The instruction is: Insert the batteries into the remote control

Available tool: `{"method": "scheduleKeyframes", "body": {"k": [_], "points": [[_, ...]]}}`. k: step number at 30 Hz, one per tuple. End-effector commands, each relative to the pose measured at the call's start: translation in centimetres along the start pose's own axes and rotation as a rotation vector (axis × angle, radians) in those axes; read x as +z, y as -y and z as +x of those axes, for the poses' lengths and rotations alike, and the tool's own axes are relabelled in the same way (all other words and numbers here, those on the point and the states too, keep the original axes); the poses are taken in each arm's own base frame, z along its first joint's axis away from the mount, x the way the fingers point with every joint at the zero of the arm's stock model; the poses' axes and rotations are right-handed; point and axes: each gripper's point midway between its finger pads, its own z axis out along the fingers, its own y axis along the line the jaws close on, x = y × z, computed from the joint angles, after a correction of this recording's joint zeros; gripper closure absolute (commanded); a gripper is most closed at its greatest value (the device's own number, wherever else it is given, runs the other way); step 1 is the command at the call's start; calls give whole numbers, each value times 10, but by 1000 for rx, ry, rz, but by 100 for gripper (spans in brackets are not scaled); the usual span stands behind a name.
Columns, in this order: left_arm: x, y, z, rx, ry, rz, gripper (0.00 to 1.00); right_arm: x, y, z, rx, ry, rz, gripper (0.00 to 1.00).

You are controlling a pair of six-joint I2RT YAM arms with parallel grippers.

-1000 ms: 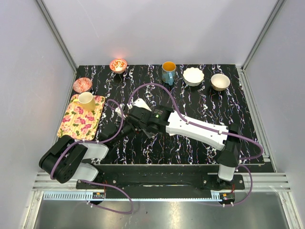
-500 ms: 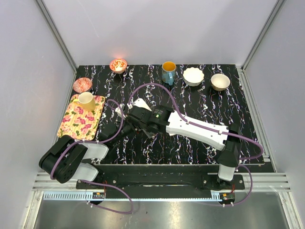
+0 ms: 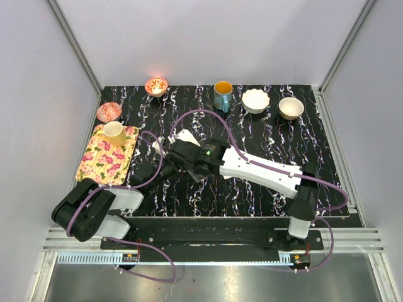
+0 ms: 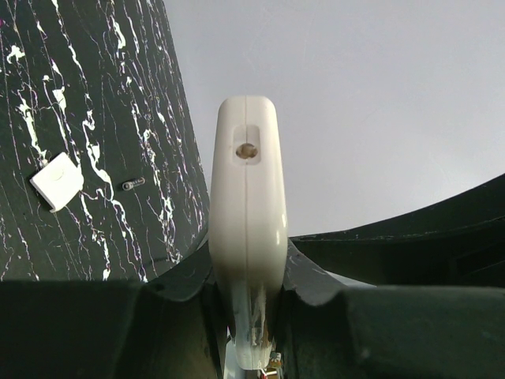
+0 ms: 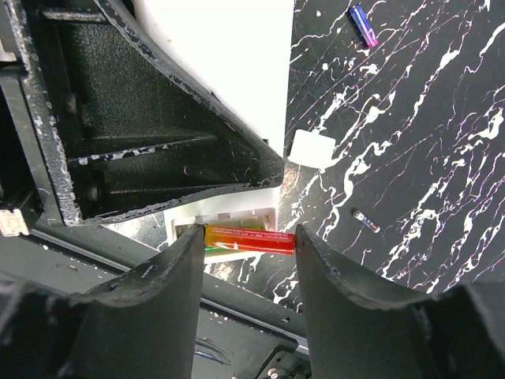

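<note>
Spanning the narrow gap of the right gripper (image 5: 248, 237), a slim reddish-orange battery (image 5: 254, 239) is gripped end to end. Its glossy wrap turns yellow-green at the end by the left-hand finger. The two matte black fingers are closed to the cylinder's length and no further. Just above it, at 12 o'clock, a pale open recess in the remote control (image 5: 229, 55) can be seen. Whether the battery touches that recess cannot be told.

The remote is a flat, smooth white slab with rounded corners. In the left wrist view it is seen end-on, with a small round hole near its tip. It is clamped at its lower part by the left gripper (image 4: 247, 264), whose dark fingers are pressed against both broad faces.

The table (image 5: 410, 158) is black with white marble-like veins. On it, at 1 o'clock from the held battery, a small square white cover piece (image 5: 312, 148) lies flat. Farther out along the same line a blue battery (image 5: 363, 25) is seen, and at 3 o'clock a tiny dark battery (image 5: 364, 221). All three are apart from both grippers. From above, the two grippers are met at 9 o'clock of the table's centre.
</note>
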Motion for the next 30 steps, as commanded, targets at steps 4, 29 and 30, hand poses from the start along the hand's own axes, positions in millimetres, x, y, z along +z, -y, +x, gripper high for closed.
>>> {"method": "scheduleKeyframes", "body": {"k": [4,29,30], "points": [[-19,109,-9,177,74,441,100,-19,9,-20,63,81,-11,40],[-17,105,-10,175,74,431,100,-63,29,-42,146,186,-33,37],[-16,106,-10,176,74,432,100,-74,36,-47,173,223,-36,37]]}}
